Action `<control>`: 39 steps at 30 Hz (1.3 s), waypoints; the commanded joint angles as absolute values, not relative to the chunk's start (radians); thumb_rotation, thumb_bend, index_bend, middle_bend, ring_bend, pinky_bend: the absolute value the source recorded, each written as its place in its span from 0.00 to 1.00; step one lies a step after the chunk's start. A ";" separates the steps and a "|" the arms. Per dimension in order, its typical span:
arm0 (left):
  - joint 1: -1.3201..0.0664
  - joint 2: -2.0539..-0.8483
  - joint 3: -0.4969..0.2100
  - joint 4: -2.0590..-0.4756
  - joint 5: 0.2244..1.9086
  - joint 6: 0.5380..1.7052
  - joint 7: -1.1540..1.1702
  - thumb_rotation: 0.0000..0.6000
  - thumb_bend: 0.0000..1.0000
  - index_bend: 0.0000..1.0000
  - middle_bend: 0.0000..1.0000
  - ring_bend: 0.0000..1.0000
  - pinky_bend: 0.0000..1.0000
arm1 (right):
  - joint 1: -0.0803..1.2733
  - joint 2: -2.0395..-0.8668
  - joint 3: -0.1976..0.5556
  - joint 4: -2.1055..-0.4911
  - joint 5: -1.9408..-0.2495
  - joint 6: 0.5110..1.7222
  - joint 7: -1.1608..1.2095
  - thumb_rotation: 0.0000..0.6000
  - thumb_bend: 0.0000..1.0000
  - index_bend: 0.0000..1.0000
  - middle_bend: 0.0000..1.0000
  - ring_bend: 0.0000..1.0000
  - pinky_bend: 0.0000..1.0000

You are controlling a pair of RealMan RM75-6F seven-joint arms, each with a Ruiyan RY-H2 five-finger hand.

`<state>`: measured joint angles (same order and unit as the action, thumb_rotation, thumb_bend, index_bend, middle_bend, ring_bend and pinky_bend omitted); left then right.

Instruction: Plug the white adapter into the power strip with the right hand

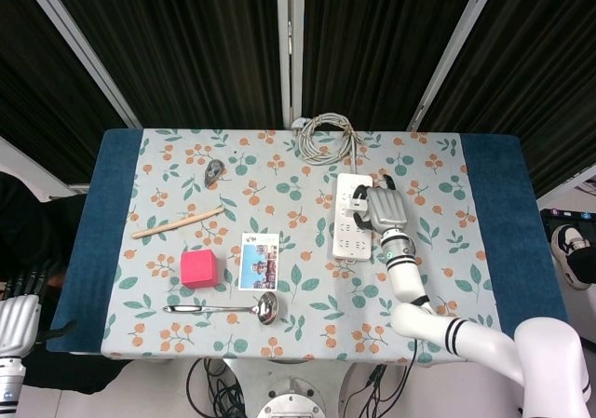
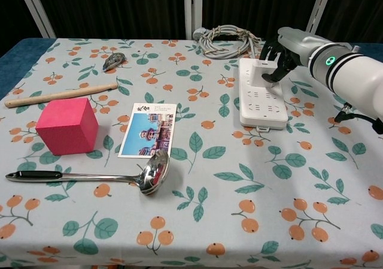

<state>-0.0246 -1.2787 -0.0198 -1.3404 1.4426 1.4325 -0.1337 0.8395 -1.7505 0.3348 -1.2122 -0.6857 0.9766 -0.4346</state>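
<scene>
White adapter (image 2: 264, 76), upper right of the chest view, stands upright on the far end of the power strip (image 2: 261, 101), apparently seated or nearly seated in a socket; how deep the prongs sit cannot be seen. Risk: if they are only partly in, letting go could leave the adapter tilted, and a sideways tug from the fingers could drag the light strip across the floral tablecloth (image 2: 197, 179). Right hand (image 2: 279, 56) curls over the adapter from the right, fingers partly closed and touching its top and sides in a light grip. Left hand (image 1: 17, 320) hangs off the table at the lower left edge of the head view, empty, fingers pointing up.
</scene>
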 commanded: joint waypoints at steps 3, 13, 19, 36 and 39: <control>-0.025 -1.278 -0.020 -1.341 1.442 1.433 -0.133 1.00 0.06 0.06 0.00 0.00 0.00 | 0.831 -1.727 0.338 -1.243 -0.702 0.976 -0.424 1.00 0.53 0.69 0.59 0.32 0.00; -0.023 -1.275 -0.021 -1.347 1.445 1.440 -0.130 1.00 0.06 0.06 0.00 0.00 0.00 | 0.812 -1.667 0.338 -1.327 -0.701 0.968 -0.416 1.00 0.35 0.20 0.33 0.08 0.00; -0.022 -1.272 -0.020 -1.354 1.449 1.446 -0.124 1.00 0.06 0.06 0.00 0.00 0.00 | 0.790 -1.618 0.329 -1.389 -0.722 0.980 -0.401 1.00 0.34 0.15 0.28 0.04 0.00; -0.022 -1.274 -0.041 -1.372 1.461 1.495 -0.085 1.00 0.06 0.06 0.00 0.00 0.00 | 0.430 -1.260 0.088 -1.730 -1.206 1.360 -0.190 1.00 0.36 0.04 0.08 0.00 0.00; -0.026 -1.273 -0.046 -1.381 1.465 1.502 -0.072 1.00 0.06 0.06 0.00 0.00 0.00 | 0.354 -1.211 0.032 -1.735 -1.291 1.434 -0.145 1.00 0.36 0.00 0.04 0.00 0.00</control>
<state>-0.0246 -1.2731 -0.0447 -1.3797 1.4643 1.5007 -0.0739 0.4148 -1.2529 0.0856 -1.7096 -1.2277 1.3740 -0.1932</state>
